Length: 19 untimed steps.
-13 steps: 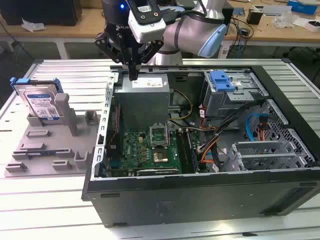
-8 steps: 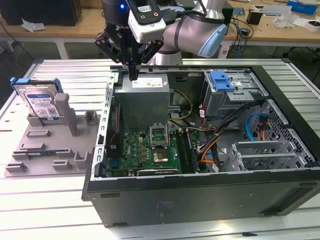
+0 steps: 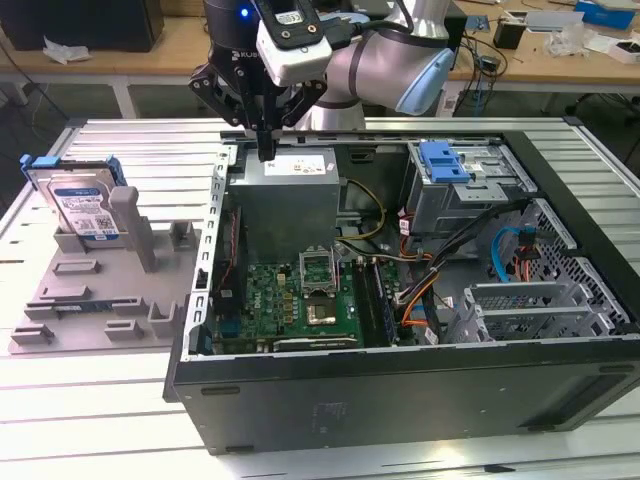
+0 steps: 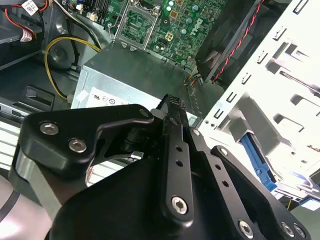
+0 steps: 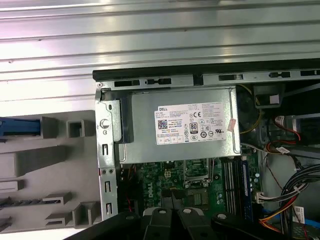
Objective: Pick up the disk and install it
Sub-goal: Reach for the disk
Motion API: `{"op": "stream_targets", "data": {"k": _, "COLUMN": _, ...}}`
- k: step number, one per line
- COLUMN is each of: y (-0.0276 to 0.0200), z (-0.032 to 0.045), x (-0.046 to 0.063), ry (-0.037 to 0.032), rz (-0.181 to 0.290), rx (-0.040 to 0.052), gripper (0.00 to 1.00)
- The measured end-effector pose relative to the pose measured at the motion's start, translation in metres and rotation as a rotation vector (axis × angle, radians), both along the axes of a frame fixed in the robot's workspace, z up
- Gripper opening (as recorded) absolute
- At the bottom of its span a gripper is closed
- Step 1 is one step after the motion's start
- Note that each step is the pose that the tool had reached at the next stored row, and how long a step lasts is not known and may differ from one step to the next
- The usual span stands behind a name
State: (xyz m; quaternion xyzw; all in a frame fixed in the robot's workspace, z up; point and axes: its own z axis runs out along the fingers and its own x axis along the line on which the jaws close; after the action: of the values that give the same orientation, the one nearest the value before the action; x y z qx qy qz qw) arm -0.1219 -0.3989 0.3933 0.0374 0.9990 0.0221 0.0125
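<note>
1. Overhead at the open computer case (image 3: 400, 335): end effector (image 3: 266, 150), fingers pressed together and pinching nothing, tips pointed down just above the large grey power-supply box (image 3: 285, 200) at the case's far wall.
2. Well apart from it, toward the edge of the slatted metal desk (image 3: 110, 410) on the exterior view's left: the disk (image 3: 85, 205), upright on edge in a grey holder block (image 3: 100, 295), blue-and-white label facing the camera, blue carrier frame along its top and side.
3. Not yet picked up or installed; touched by the holder block alone.
4. Inside the case, by its far corner on the exterior view's right: grey metal drive cage (image 3: 480, 185) with a blue plastic latch (image 3: 445, 160) on top.
5. Just in front of the power-supply box: green motherboard (image 3: 300, 295), with black and orange cables (image 3: 430, 275) strung between it and the drive cage.
6. In the second wrist view: black linkage of the end effector (image 4: 172, 102) in the foreground, closed tips over the edge of the power-supply box (image 4: 135, 80), motherboard (image 4: 170, 25) beyond.
7. In the first wrist view: white sticker on the power-supply box (image 5: 180, 125), holder block (image 5: 55, 160) just beside the case's outer wall, and a strip of the disk's blue frame (image 5: 17, 126) at the block's far side.
</note>
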Motion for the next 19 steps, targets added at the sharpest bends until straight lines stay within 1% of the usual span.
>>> {"op": "stream_targets", "data": {"k": 3, "y": 0.0001, "z": -0.0001, "x": -0.001, "ry": -0.0001, "rz": 0.0, "rx": 0.0002, "gripper": 0.11}}
{"op": "stream_targets", "data": {"k": 4, "y": 0.0002, "z": -0.0002, "x": -0.006, "ry": 0.0, "rz": 0.0, "rx": -0.0001, "gripper": 0.11}}
{"op": "stream_targets", "data": {"k": 5, "y": 0.0005, "z": -0.0004, "x": -0.012, "ry": -0.0001, "rz": 0.0, "rx": 0.0, "gripper": 0.11}}
{"op": "stream_targets", "data": {"k": 6, "y": 0.001, "z": -0.0005, "x": -0.021, "ry": 0.0, "rz": 0.0, "rx": 0.0001, "gripper": 0.11}}
{"op": "stream_targets", "data": {"k": 8, "y": 0.0017, "z": -0.0006, "x": -0.03, "ry": 0.0, "rz": 0.0, "rx": 0.0, "gripper": 0.11}}
{"op": "stream_targets", "data": {"k": 10, "y": 0.0036, "z": -0.0008, "x": -0.047, "ry": 0.0, "rz": 0.0, "rx": 0.0, "gripper": 0.11}}
{"op": "stream_targets", "data": {"k": 12, "y": 0.0052, "z": -0.001, "x": -0.056, "ry": 0.0, "rz": 0.0, "rx": 0.0, "gripper": 0.11}}
{"op": "stream_targets", "data": {"k": 14, "y": 0.0072, "z": -0.0014, "x": -0.068, "ry": 0.0, "rz": 0.0, "rx": 0.0, "gripper": 0.11}}
{"op": "stream_targets", "data": {"k": 15, "y": 0.0089, "z": -0.0018, "x": -0.077, "ry": 0.0, "rz": 0.0, "rx": 0.0, "gripper": 0.11}}
{"op": "stream_targets", "data": {"k": 19, "y": 0.0127, "z": -0.0025, "x": -0.099, "ry": 0.0, "rz": 0.0, "rx": 0.0001, "gripper": 0.11}}
